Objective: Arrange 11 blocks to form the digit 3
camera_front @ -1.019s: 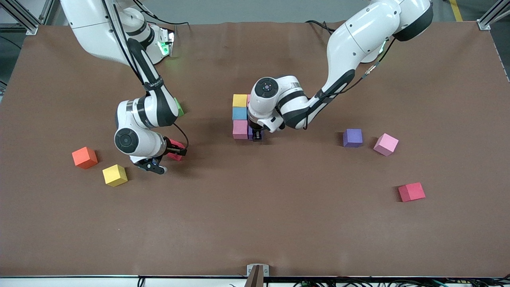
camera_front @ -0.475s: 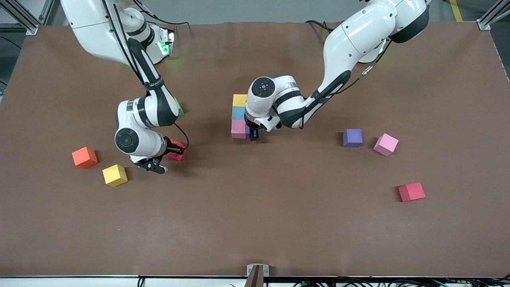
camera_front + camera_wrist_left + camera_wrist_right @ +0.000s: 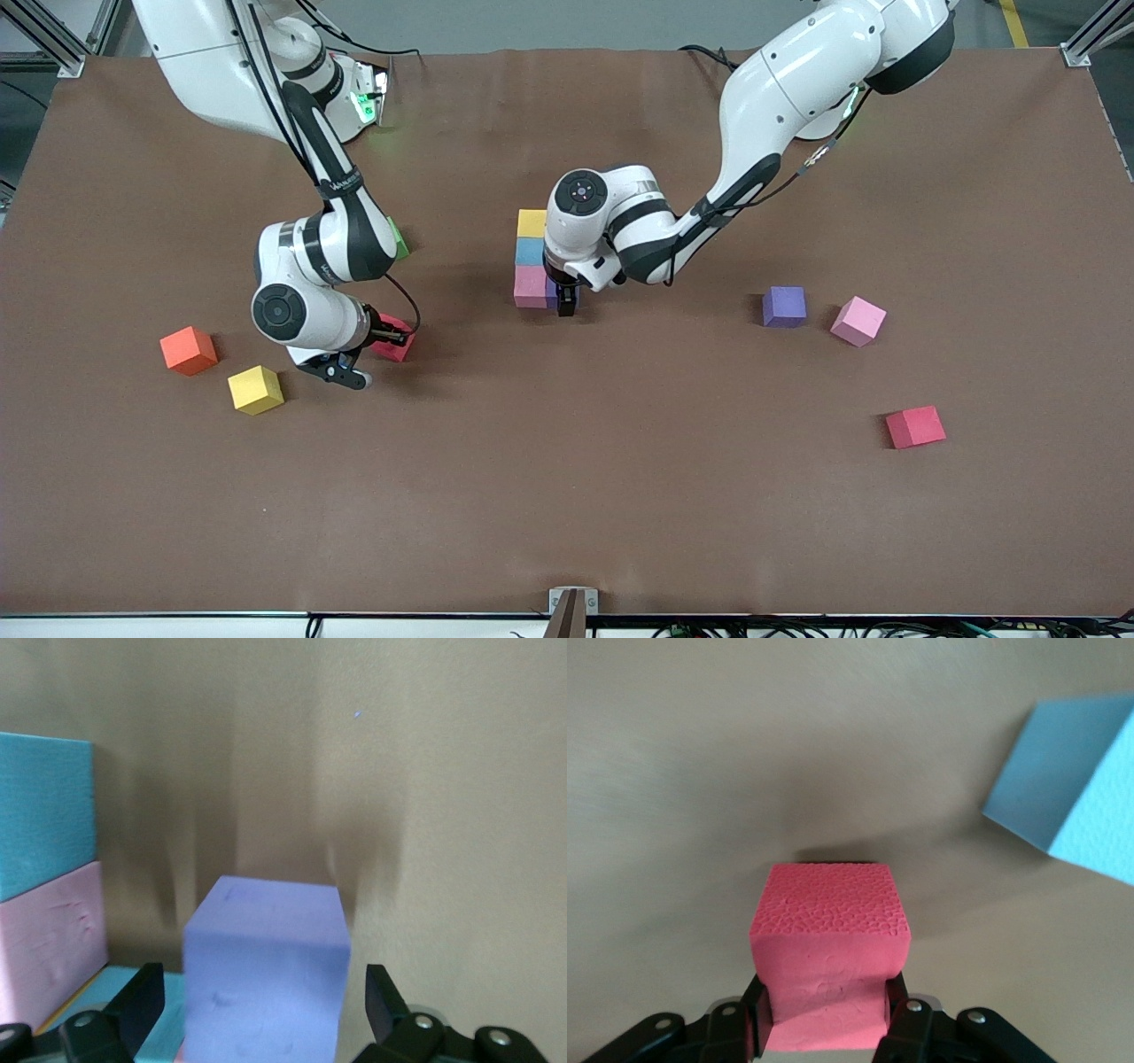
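At mid-table a yellow block (image 3: 532, 222), a light blue block (image 3: 530, 252) and a pink block (image 3: 532, 287) touch in a column. My left gripper (image 3: 567, 306) stands open around a purple block (image 3: 266, 966) set down beside the pink block (image 3: 53, 939); both jaws are clear of its sides. Toward the right arm's end, my right gripper (image 3: 390, 337) is shut on a red block (image 3: 828, 930), low at the table. Loose blocks: purple (image 3: 785, 307), pink (image 3: 858, 321), red (image 3: 915, 427), yellow (image 3: 255, 389). A light blue block (image 3: 1072, 788) lies near the red one.
An orange cube (image 3: 188, 349) sits beside the loose yellow block. A green cube (image 3: 399, 239) peeks out from under the right arm. The left arm's wrist covers the table beside the column. Bare brown tabletop (image 3: 620, 496) stretches toward the front camera.
My left gripper has opened and let go of the purple block beside the pink one. My right gripper has shut on the red block.
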### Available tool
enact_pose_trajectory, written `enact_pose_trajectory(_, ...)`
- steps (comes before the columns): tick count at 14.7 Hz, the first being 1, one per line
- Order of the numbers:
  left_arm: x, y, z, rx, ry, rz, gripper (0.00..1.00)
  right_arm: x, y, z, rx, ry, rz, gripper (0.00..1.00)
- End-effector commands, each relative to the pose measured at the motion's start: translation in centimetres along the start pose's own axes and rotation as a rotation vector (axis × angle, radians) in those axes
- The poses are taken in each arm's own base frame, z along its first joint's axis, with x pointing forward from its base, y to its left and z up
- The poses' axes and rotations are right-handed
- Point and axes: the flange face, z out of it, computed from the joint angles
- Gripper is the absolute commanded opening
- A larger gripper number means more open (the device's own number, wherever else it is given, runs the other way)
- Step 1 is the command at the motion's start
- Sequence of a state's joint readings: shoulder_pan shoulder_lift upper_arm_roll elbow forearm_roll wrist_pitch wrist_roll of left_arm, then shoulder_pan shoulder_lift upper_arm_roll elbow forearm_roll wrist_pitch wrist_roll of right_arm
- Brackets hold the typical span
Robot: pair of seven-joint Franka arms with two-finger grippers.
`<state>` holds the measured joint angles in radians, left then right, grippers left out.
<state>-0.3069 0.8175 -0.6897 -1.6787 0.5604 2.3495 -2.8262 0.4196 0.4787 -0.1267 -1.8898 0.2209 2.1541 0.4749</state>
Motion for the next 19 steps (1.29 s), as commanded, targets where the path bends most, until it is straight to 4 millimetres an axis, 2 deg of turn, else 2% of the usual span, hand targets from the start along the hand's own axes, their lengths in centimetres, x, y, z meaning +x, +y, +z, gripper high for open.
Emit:
enact_pose_trajectory(1,-0.7,-1.4,-5.7,-0.064,0.040,-0.193,1.00,-0.2,-3.6,-4.7,0.044,0.045,-0.107,0.39)
enact_pose_trajectory(2,-0.1,-0.8,-7.3,-0.057,0.043,-0.184,1.00,-0.4,-5.0,-5.9,0.055,0.066,-0.138,0.39)
enact_pose_trajectory(3,0.3,-0.4,-8.9,-0.045,0.046,-0.156,1.00,-0.4,-6.7,-6.3,0.060,0.082,-0.162,0.39)
enact_pose_trajectory(4,1.1,0.4,-10.3,-0.033,0.045,-0.130,1.00,-0.6,-8.8,-6.6,0.063,0.098,-0.191,0.39)
enact_pose_trajectory(5,2.5,1.9,-11.8,-0.026,0.048,-0.099,1.00,-1.3,-11.0,-6.0,0.053,0.094,-0.226,0.39)
enact_pose_trajectory(6,4.0,3.3,-12.4,-0.024,0.061,-0.068,1.00,-1.9,-12.7,-5.8,0.044,0.092,-0.253,0.39)
enact_pose_trajectory(8,5.8,4.9,-13.4,-0.031,0.092,0.103,1.00,-2.8,-15.9,-5.6,0.041,0.099,-0.299,0.37)
enact_pose_trajectory(12,12.1,10.4,-14.4,-0.024,0.146,0.439,1.00,-5.3,-21.2,-3.9,0.029,0.115,-0.416,0.37)
enact_pose_trajectory(15,17.9,13.5,-14.2,0.036,0.185,0.694,0.99,-6.9,-22.4,-1.9,-0.003,0.086,-0.513,0.37)
enact_pose_trajectory(19,24.4,14.9,-13.4,0.119,0.206,1.003,0.99,-8.7,-23.4,-0.3,-0.030,0.049,-0.536,0.37)
